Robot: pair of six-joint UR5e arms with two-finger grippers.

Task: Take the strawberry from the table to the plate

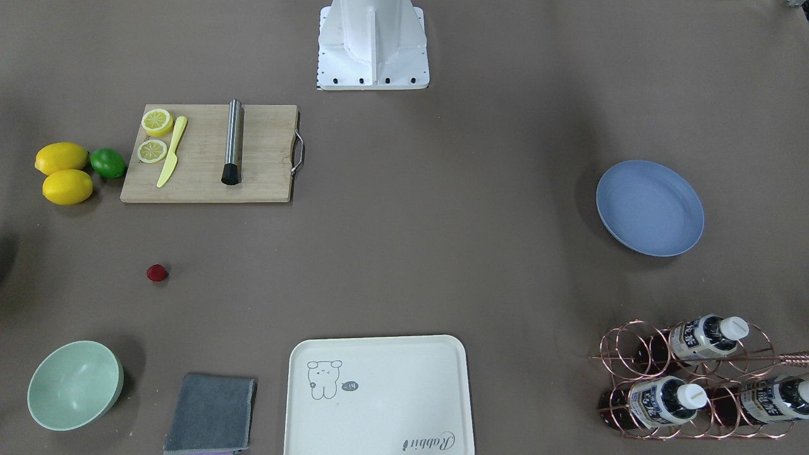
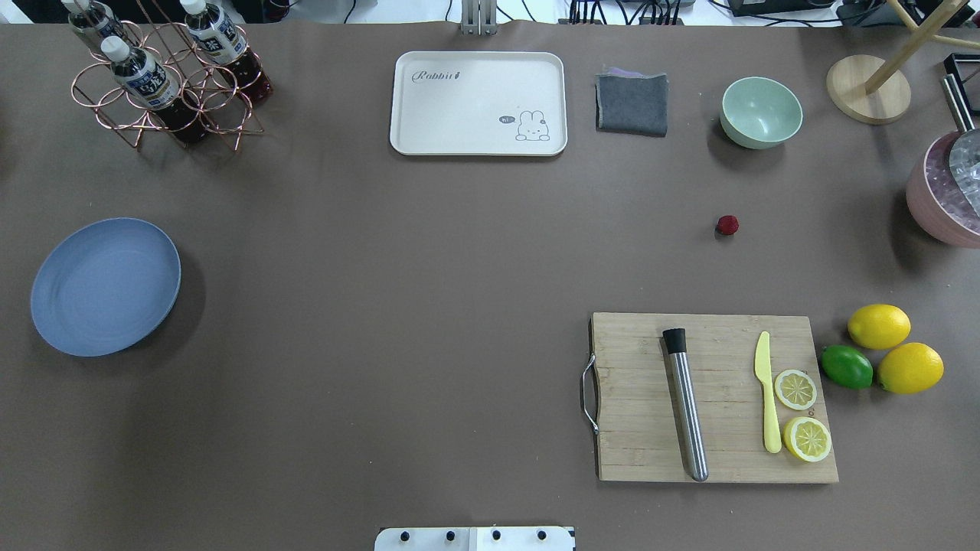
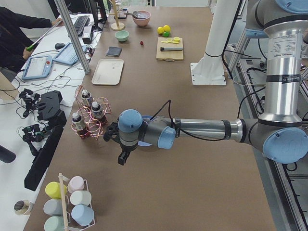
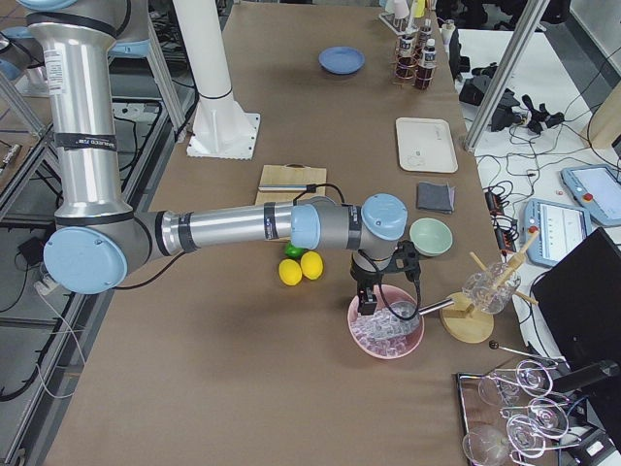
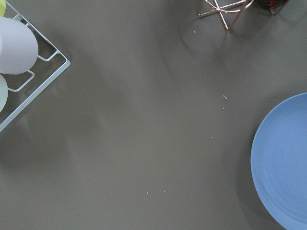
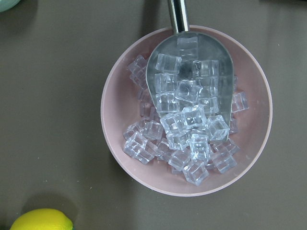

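strawberry (image 2: 727,224): on table (image 2: 429,252), right half, toward far edge | plate (image 2: 106,286): left edge | left gripper (image 3: 123,158): beside plate, fingers open | right gripper (image 4: 367,303): over ice bowl (image 4: 386,333), fingers open

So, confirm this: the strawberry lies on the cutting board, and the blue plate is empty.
Not quite. The strawberry lies on the bare table, apart from the cutting board, between it and the mint-green bowl, as the overhead exterior view shows. The blue plate is indeed empty.
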